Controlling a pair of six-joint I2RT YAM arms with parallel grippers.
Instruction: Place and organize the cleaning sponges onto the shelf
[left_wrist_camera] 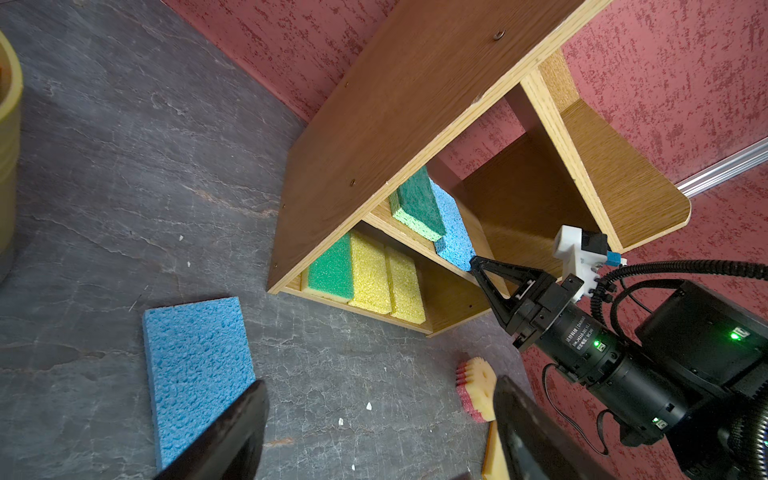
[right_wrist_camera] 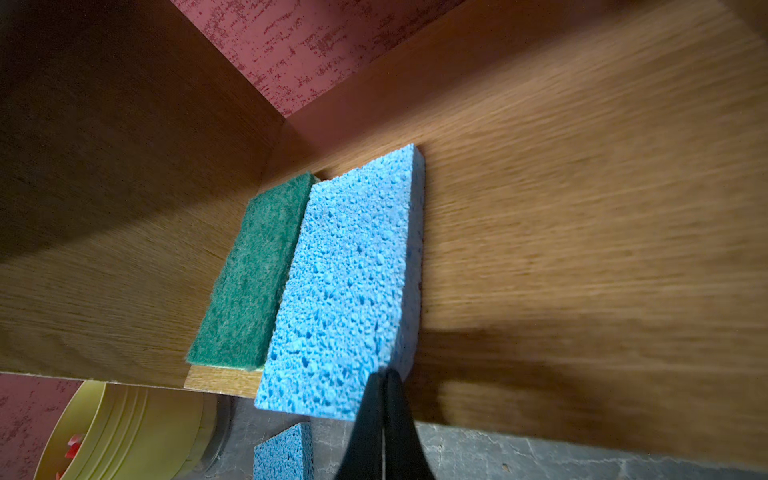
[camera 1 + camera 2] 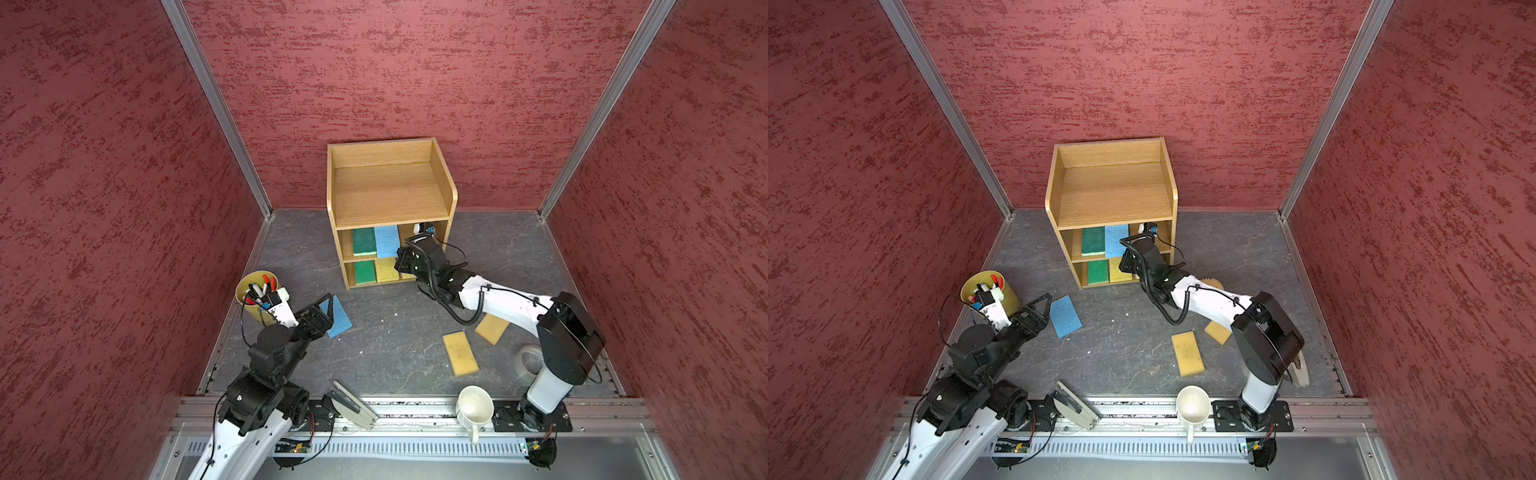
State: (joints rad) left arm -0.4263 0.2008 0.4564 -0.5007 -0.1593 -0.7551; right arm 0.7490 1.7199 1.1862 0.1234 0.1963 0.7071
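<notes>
White ceramic mug (image 3: 473,409) on aluminium front rail (image 3: 415,417); grey slate-look tabletop (image 3: 395,340), red textured walls (image 3: 415,83). Left gripper (image 1: 380,384) fingers spread; right gripper (image 2: 384,376) fingers pressed together, empty.

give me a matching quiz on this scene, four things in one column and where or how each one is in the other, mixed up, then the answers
Things:
1. right gripper
2. left gripper
3. yellow sponges
4. white mug

Places or states:
a. at the front rail
b. shut, tips at the shelved blue sponge on the middle tier of the shelf
c. open, beside the loose blue sponge on the floor
d. side by side on the bottom tier

Pairs: 1-b, 2-c, 3-d, 4-a
</notes>
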